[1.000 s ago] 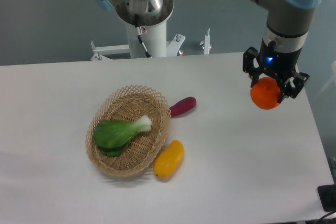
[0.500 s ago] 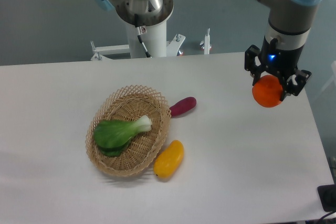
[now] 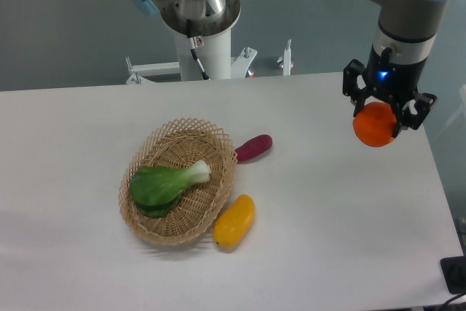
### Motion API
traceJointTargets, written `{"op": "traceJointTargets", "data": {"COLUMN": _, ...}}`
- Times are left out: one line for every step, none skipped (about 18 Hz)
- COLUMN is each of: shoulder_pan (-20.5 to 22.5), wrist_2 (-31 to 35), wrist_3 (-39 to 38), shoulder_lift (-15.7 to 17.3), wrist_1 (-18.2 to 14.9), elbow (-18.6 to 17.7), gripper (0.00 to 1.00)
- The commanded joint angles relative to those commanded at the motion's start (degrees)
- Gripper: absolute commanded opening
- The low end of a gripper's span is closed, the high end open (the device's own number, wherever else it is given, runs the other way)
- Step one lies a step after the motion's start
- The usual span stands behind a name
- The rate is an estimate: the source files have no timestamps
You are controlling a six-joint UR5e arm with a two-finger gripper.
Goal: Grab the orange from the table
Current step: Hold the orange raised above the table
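The orange (image 3: 374, 126) is a small round bright-orange fruit held in the air at the right side, above the white table (image 3: 328, 202). My gripper (image 3: 378, 120) points down and is shut on the orange, its black fingers (image 3: 357, 103) on either side of it. The orange hangs clear of the tabletop.
A wicker basket (image 3: 149, 227) with a green bok choy (image 3: 166, 183) stands left of centre. A purple oblong vegetable (image 3: 253, 147) lies by the basket's right rim. A yellow-orange mango-like fruit (image 3: 234, 220) lies at the basket's lower right. The robot base (image 3: 200, 12) stands behind the table.
The gripper has moved slightly right and up with the orange held in it. Nothing else has moved.
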Motion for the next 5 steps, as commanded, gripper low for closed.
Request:
{"op": "traceJointTargets", "data": {"shoulder_pan": 0.00, "wrist_2": 0.00, "wrist_3": -0.09, "shoulder_lift": 0.26, "wrist_1": -0.17, "elbow": -0.09, "gripper": 0.63}}
{"op": "traceJointTargets", "data": {"shoulder_pan": 0.00, "wrist_2": 0.00, "wrist_3": -0.09, "shoulder_lift": 0.27, "wrist_1": -0.17, "elbow": -0.70, "gripper": 0.63}}
{"op": "traceJointTargets", "data": {"shoulder_pan": 0.09, "wrist_2": 0.00, "wrist_3": -0.09, "shoulder_lift": 0.53, "wrist_1": -0.17, "elbow": -0.70, "gripper": 0.63}}
{"op": "traceJointTargets", "data": {"shoulder_pan": 0.09, "wrist_2": -0.09, "wrist_3": -0.09, "shoulder_lift": 0.53, "wrist_1": -0.17, "elbow": -0.70, "gripper": 0.63}}
{"op": "traceJointTargets", "data": {"shoulder_pan": 0.17, "wrist_2": -0.09, "wrist_3": -0.09, "shoulder_lift": 0.53, "wrist_1": -0.17, "elbow": -0.70, "gripper": 0.63}}
